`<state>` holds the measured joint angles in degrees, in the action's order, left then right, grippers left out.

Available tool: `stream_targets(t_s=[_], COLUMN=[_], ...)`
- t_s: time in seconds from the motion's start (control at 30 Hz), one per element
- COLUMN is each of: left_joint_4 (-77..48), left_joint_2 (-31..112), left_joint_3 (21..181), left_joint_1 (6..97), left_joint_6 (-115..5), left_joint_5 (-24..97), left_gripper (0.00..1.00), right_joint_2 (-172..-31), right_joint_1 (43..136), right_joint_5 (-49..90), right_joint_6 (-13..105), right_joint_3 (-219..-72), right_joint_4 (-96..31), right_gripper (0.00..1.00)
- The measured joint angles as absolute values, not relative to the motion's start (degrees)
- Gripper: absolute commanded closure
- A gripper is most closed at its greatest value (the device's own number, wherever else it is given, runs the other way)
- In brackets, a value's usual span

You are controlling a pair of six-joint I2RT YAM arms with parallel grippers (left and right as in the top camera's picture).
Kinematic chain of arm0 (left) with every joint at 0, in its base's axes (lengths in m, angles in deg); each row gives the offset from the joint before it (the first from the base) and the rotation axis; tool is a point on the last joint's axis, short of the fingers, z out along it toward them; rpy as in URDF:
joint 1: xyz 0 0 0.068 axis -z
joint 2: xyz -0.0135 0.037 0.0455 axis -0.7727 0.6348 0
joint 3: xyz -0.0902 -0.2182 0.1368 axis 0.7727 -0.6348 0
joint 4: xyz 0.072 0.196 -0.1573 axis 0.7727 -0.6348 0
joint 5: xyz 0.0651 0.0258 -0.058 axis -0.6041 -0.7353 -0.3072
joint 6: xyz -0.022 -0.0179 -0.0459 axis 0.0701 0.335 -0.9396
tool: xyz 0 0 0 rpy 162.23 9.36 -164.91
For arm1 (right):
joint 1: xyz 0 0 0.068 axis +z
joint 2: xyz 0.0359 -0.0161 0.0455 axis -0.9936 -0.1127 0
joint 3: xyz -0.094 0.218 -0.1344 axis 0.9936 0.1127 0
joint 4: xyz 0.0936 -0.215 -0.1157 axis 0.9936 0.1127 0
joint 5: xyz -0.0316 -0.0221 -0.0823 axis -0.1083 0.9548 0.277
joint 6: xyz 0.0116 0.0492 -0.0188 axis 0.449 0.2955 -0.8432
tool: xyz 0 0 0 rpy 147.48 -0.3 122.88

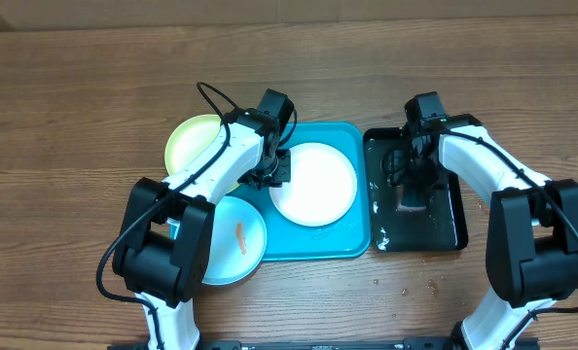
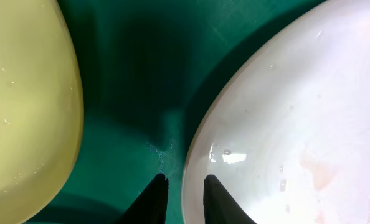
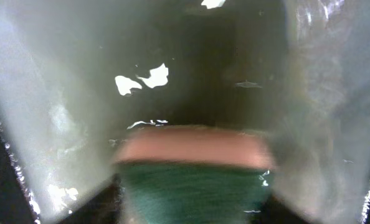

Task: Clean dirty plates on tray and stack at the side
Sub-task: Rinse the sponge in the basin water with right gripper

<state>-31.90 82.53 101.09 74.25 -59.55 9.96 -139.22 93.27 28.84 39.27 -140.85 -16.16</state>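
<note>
The white plate (image 1: 318,185) lies flat in the middle of the turquoise tray (image 1: 352,243), so it looks to be the plate now in work. A faint pinkish mark shows on it in the left wrist view. The left tool (image 2: 185,182) stands at its left rim with the fingers a little apart, one over the plate and one outside. A strip of tray shows between the outer finger and the rim, so we judge the rim is not pinched; probably the tool is there to steady the plate for wiping. The pale yellow-green plate (image 1: 194,144) and the light blue plate (image 1: 233,243), which has an orange smear (image 1: 240,236), lie in the tray's left part, the blue one jutting over its front edge. The right tool (image 1: 413,180) is low over the wet black tray (image 1: 450,228), at a pink and green sponge (image 3: 191,168), we think to let go of it. The view is blurred, so we cannot tell if it is gripped.
</note>
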Motion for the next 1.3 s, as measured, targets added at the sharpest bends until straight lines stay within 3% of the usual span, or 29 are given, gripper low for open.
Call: stream_targets(t_s=[0.07, 0.13, 0.27, 0.37, 0.53, 0.57, 0.6, 0.63, 0.7, 1.2, 1.3], left_joint_4=[-31.9, -31.9, -31.9, -31.9, -31.9, -31.9, -31.9, -31.9, -31.9, -32.2, -30.5], left_joint_2=[82.5, 82.5, 82.5, 82.5, 82.5, 82.5, 82.5, 82.5, 82.5, 82.5, 82.5], left_joint_3=[101.1, 101.1, 101.1, 101.1, 101.1, 101.1, 101.1, 101.1, 101.1, 101.1, 100.8], left_joint_1=[74.3, 74.3, 74.3, 74.3, 74.3, 74.3, 74.3, 74.3, 74.3, 74.3, 74.3], left_joint_6=[-59.6, -59.6, -59.6, -59.6, -59.6, -59.6, -59.6, -59.6, -59.6, -59.6, -59.6], left_joint_5=[10.0, 10.0, 10.0, 10.0, 10.0, 9.9, 10.0, 10.0, 10.0, 10.0, 10.0], left_gripper=[0.78, 0.78, 0.78, 0.78, 0.78, 0.78, 0.78, 0.78, 0.78, 0.77, 0.81], right_joint_2=[-139.2, -139.2, -139.2, -139.2, -139.2, -139.2, -139.2, -139.2, -139.2, -139.2, -139.2], right_joint_1=[93.3, 93.3, 93.3, 93.3, 93.3, 93.3, 93.3, 93.3, 93.3, 93.3, 93.2], right_joint_5=[28.9, 28.8, 28.9, 28.8, 28.9, 28.8, 28.8, 28.8, 28.9, 28.8, 28.8], right_joint_6=[39.3, 39.6, 39.6, 39.6, 39.6, 39.5, 39.9, 39.8, 39.8, 39.6, 39.6], right_joint_3=[-140.8, -140.8, -140.8, -140.9, -141.2, -141.2, -141.2, -141.2, -141.2, -152.4, -153.0], right_joint_4=[-16.2, -16.2, -15.7, -12.9, -4.3, -3.7, -3.7, -3.7, -4.1, 1.0, 1.3], right_gripper=[0.24, 0.00, 0.00, 0.05, 0.63, 0.64, 0.58, 0.39, 0.11, 0.04, 0.04])
